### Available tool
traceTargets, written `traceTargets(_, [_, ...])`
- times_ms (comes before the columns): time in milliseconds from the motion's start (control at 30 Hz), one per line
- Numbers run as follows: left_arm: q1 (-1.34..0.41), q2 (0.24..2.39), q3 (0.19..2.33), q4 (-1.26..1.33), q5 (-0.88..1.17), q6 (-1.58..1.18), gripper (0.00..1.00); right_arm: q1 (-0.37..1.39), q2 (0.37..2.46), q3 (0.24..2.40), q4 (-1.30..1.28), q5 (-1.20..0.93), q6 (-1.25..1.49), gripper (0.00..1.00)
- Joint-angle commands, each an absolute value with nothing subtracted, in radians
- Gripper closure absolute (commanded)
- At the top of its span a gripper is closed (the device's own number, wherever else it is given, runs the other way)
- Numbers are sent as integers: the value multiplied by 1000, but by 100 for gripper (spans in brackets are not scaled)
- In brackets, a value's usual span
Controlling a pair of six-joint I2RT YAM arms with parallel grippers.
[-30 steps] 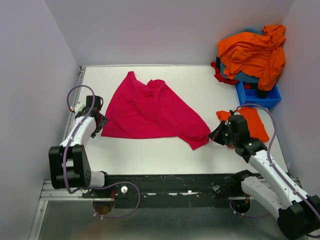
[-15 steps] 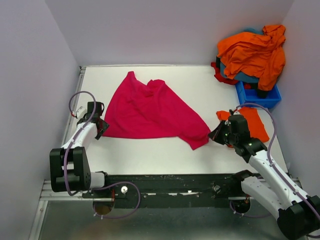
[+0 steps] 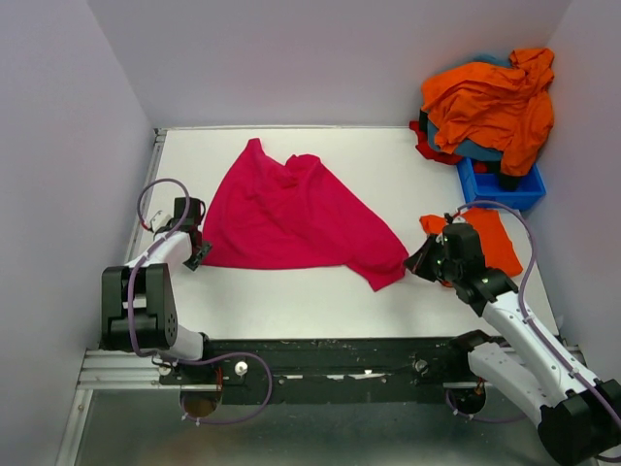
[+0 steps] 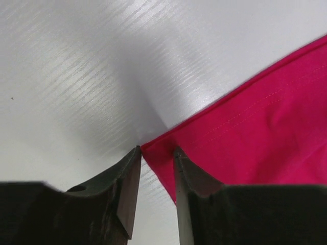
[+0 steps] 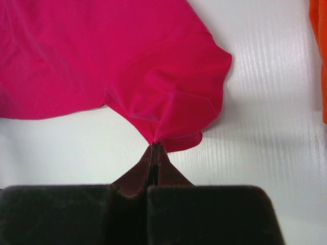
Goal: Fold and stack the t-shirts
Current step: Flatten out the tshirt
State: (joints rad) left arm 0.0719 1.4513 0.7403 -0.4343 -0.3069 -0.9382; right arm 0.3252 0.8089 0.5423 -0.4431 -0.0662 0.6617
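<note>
Top external view gives me the magenta t-shirt [image 3: 291, 218] lying as a soft, rumpled triangle left of centre on the smooth white worktop [image 3: 291, 291]. My right gripper [image 5: 155, 147] is pinched tight on its bunched near-right tip. My left gripper [image 4: 157, 150] stands narrowly apart, the stitched near-left hem corner between its fingers [image 4: 127, 189].

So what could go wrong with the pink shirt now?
The left end effector straddles only the very corner of the magenta-pink cloth t-shirt, so it might miss or slip. The right end effector pinches just a small fold; lifting could pull it free.
</note>
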Motion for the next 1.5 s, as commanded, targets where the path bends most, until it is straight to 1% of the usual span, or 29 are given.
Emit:
traceTargets(0, [75, 1480, 732, -440, -351, -980, 64, 322, 805, 532, -437, -61, 650, 99])
traceTargets(33, [74, 1480, 723, -425, -345, -982, 74, 322, 808, 532, -437, -58, 652, 99])
traceTargets(67, [75, 1482, 713, -404, -333, -983, 89, 322, 811, 532, -436, -57, 652, 99])
traceTargets(100, [75, 1486, 707, -388, -318, -979, 100, 322, 815, 534, -430, -57, 652, 99])
traceTargets(233, [75, 1471, 732, -406, -325, -968, 100, 322, 860, 554, -400, -83, 637, 99])
traceTargets(400, [75, 1364, 782, -488, -336, -957, 100, 322, 974, 667, -367, -135, 626, 99])
traceTargets(600, [74, 1255, 896, -580, -342, -945, 100, 318, 1117, 923, -362, -201, 621, 99])
traceTargets(700, [75, 1268, 987, -595, -325, -943, 100, 289, 1179, 1084, -386, -184, 629, 99])
traceTargets(833, [75, 1353, 1178, -643, -321, -940, 100, 215, 1293, 1341, -457, -198, 635, 99])
traceTargets(933, [75, 1454, 1383, -718, -324, -936, 100, 143, 1399, 1567, -521, -267, 652, 99])
traceTargets(1100, [89, 1590, 1788, -869, -311, -885, 100, 68, 1526, 1966, -647, -383, 634, 99])
traceTargets(1200, [95, 1647, 2056, -966, -305, -845, 100, 54, 1536, 2165, -687, -431, 588, 99])
traceTargets(1233, [94, 1651, 2147, -983, -302, -832, 100, 54, 1525, 2195, -686, -451, 568, 99])
traceTargets(1300, [94, 1609, 2181, -979, -304, -825, 100, 52, 1471, 2195, -661, -486, 545, 99])
traceTargets(1467, [94, 1353, 2037, -815, -301, -810, 100, 52, 1258, 2056, -560, -525, 509, 99])
